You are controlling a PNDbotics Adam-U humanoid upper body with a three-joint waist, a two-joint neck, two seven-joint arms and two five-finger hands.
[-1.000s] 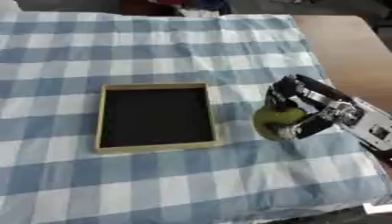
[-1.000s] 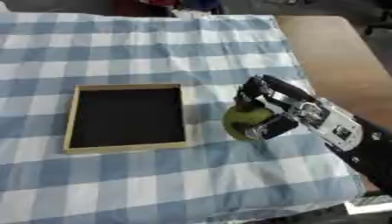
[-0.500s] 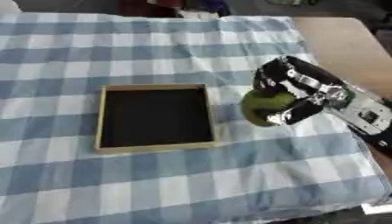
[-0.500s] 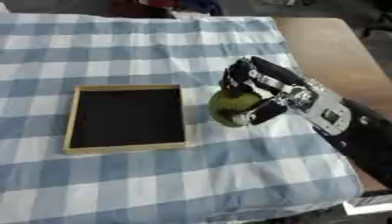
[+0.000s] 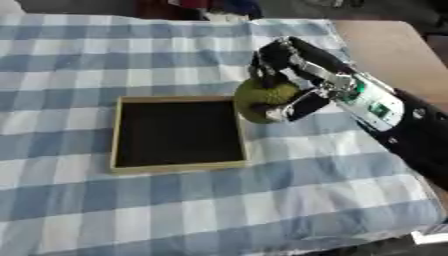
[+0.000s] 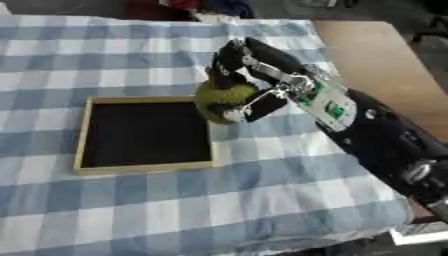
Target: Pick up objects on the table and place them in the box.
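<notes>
My right hand [image 5: 293, 75] is shut on a round olive-green object [image 5: 262, 98], with curled fingers round its top and right side. It holds the object in the air just over the right rim of the box [image 5: 178, 169]. The box is a shallow square tray with a pale wooden frame and a black floor, lying left of centre on the checked cloth. Nothing shows inside it. My right forearm [image 6: 367, 130] comes in from the lower right. My left hand shows in neither view.
A blue-and-white checked cloth [image 5: 289, 200] covers the table. Bare brown tabletop [image 5: 394, 45] shows past the cloth at the upper right. Dark and coloured items [image 5: 201, 7] lie beyond the far edge.
My right hand has lifted the green object off the cloth and carried it left, from beside the box to its right rim.
</notes>
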